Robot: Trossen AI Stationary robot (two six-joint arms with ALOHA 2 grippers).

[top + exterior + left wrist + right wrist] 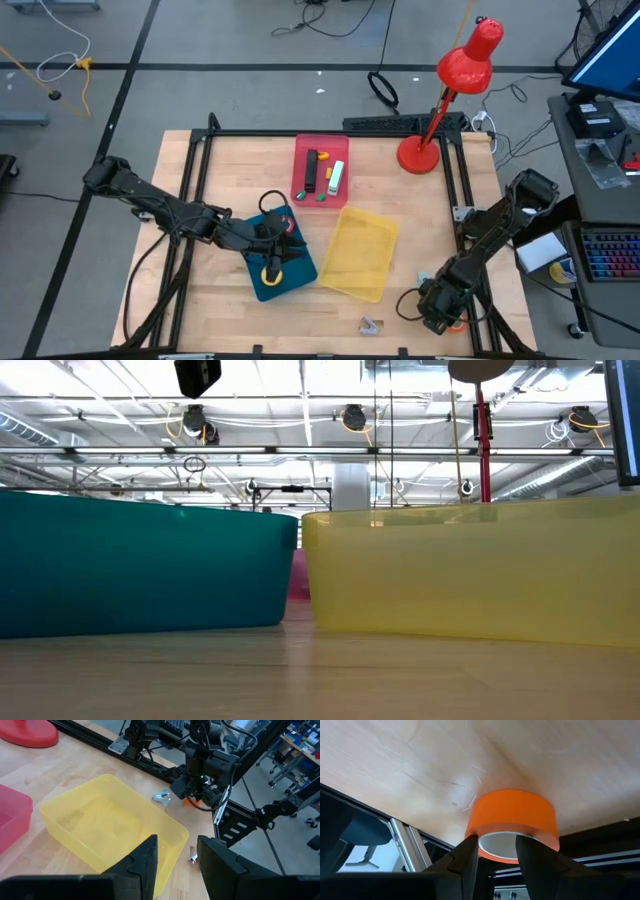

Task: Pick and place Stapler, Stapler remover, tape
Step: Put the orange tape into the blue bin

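My right gripper [441,306] is open near the table's near right corner, pointing down over an orange tape roll [512,822] that lies flat on the wood; its fingers stand just in front of the roll's rim. My left gripper [287,243] hovers open above the teal tray [262,286], holding nothing. A yellow tape roll [272,272] and a red-orange roll [284,216] lie in that tray. The silvery stapler remover [371,325] rests on the table near the near edge. A black stapler [311,172] lies in the red tray [300,150]. My right gripper is right at the orange tape roll's open rim [495,852], one finger [468,857] by its outer wall and the other [535,855] across the hole and far wall. Whether the fingers touch the roll, I cannot tell.
A yellow tray [362,252] sits between the teal tray and my right arm. A white and green item [337,177] and small bits share the red tray. A red desk lamp [420,152] stands at the far right corner. Black frame rails run along the table's edges.
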